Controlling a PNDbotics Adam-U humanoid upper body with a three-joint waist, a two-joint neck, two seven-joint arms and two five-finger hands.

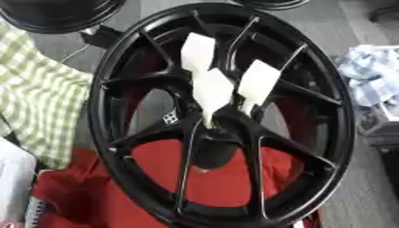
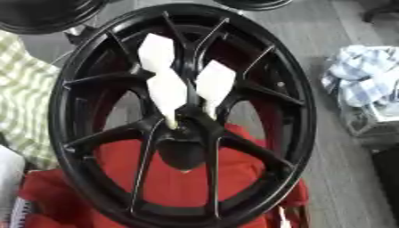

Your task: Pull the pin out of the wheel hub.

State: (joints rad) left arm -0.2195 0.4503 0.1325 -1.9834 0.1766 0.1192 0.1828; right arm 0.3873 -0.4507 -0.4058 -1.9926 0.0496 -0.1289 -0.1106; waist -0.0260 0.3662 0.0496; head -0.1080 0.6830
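Nearest me, a red cloth (image 1: 210,187) lies under the black wheel (image 1: 124,58), probably to cushion it. Three white pins (image 1: 212,91) stand in the hub (image 2: 187,127), their flared tops fanning up and away, easy to pinch. I see neither robot hand, so I cannot tell their state. Beyond lies another wheel (image 1: 54,18).

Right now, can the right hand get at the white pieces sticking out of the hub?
Probably yes. The white pieces stick up out of the wheel hub with nothing covering them. Neither hand is in view, though, so its path there is unknown.
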